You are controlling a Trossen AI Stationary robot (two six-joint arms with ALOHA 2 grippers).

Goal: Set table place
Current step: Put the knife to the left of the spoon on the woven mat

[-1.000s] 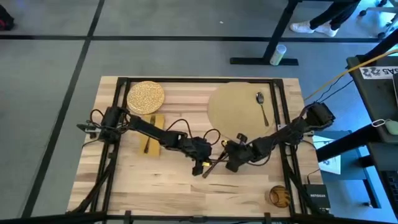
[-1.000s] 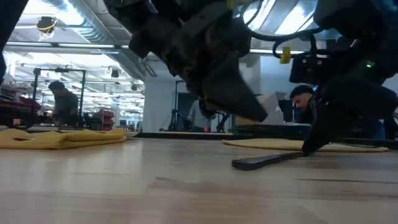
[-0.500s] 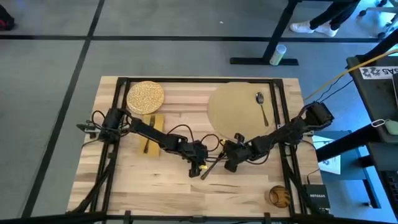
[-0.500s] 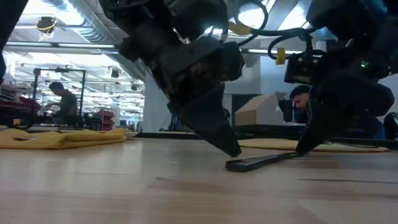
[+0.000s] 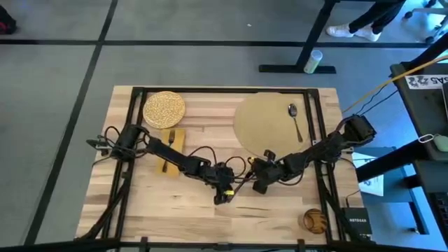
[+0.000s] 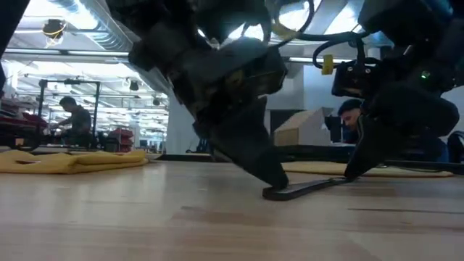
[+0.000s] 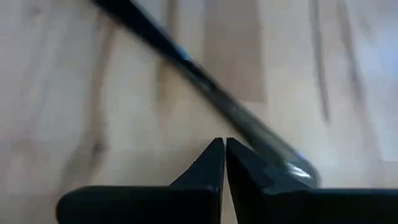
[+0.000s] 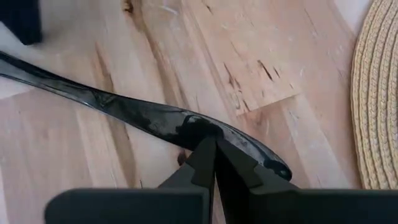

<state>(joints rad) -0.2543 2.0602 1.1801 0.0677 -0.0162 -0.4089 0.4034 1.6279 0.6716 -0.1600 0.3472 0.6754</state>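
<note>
Speckled plate (image 5: 164, 108), yellow napkin (image 5: 170, 149) with fork (image 5: 168, 148), spoon (image 5: 295, 120), dark knife (image 8: 137, 114).

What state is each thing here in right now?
Left pincer: shut, tips by dark utensil.
Right pincer: shut, tips at dark utensil.
Dark utensil: on table, between pincers.
Spoon: lying on mat.
Plate: empty, off mat.
Fork: lying on napkin.

High view: straight down over the whole rectangular light-wood butcher-block table (image 5: 175, 203), both arms in frame. Low view: at tabletop height, level across the planks into the room behind. Wrist views: very close, facing down at the wood. Shared by all four: slim dark glossy utensil (image 6: 301, 188) lying mid-table.
</note>
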